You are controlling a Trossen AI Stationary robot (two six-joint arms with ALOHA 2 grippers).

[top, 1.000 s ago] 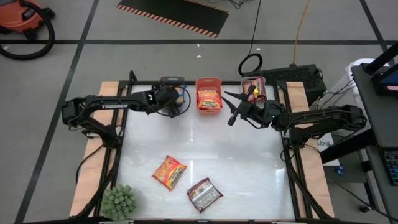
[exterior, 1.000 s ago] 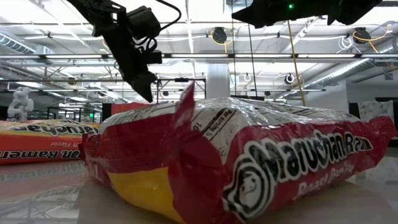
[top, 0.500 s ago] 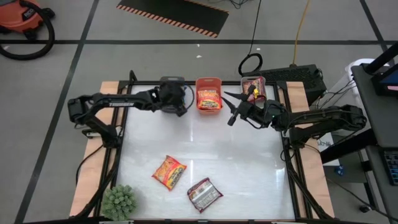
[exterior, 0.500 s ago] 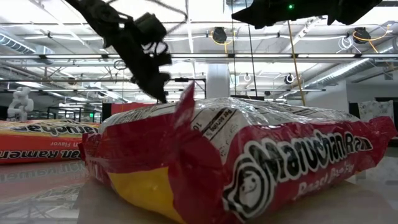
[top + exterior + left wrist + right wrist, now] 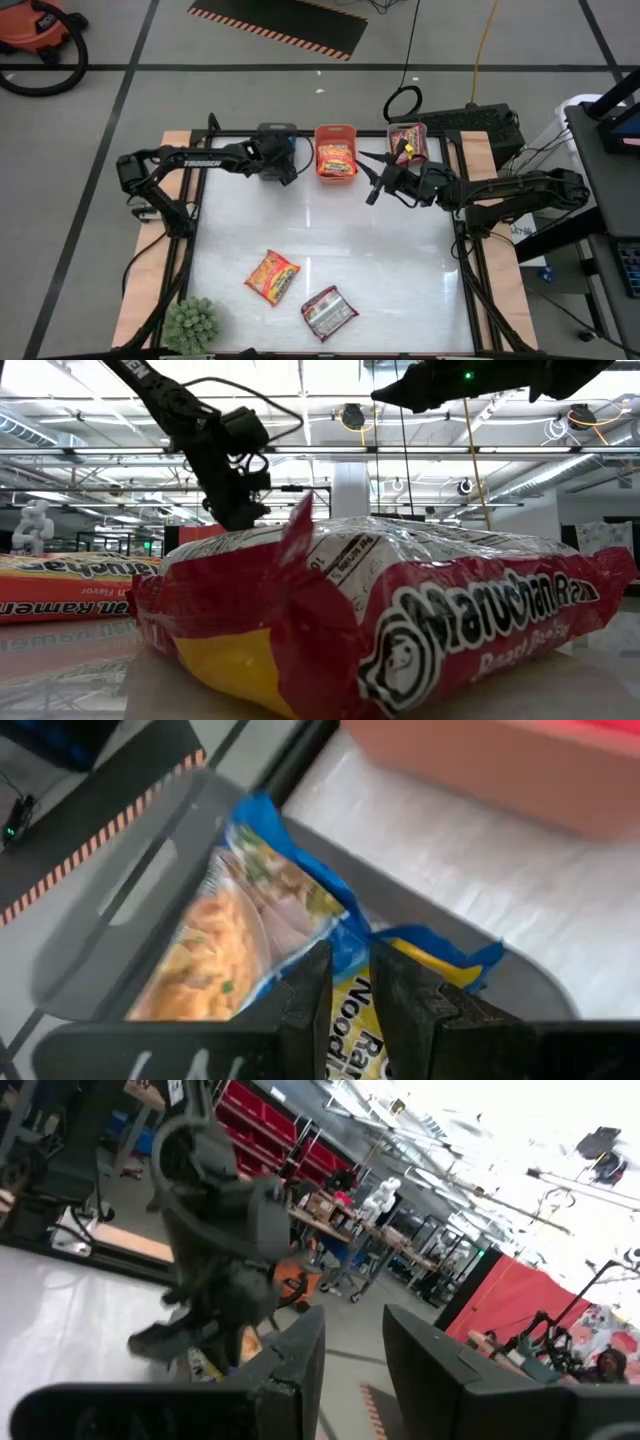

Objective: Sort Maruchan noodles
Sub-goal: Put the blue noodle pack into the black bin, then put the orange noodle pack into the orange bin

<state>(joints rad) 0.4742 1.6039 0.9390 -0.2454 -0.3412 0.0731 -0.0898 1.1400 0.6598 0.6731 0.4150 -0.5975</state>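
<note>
I take the orange bin (image 5: 336, 151) at the far edge of the surface (image 5: 400, 260) as my landmark. My left pincer (image 5: 348, 982) sits over the grey bin (image 5: 277, 135) just left of it, fingers nearly closed with only a thin gap, gripping a blue-yellow packet (image 5: 270, 935) in that bin. My right pincer (image 5: 372, 172) hovers released just right of the orange bin, near the clear bin (image 5: 408, 138) beyond it, empty.

Two Maruchan packets remain unsorted well toward the near edge from the orange bin: an orange-yellow packet (image 5: 272, 276) and, beside it, a red-silver packet (image 5: 329, 311).

I judge these light, crinkly and slick, the noodle block inside brittle. I would pinch a crimped end seam or close across a short edge gently; a hard squeeze mid-body could crack the noodles, and the film may slip.
</note>
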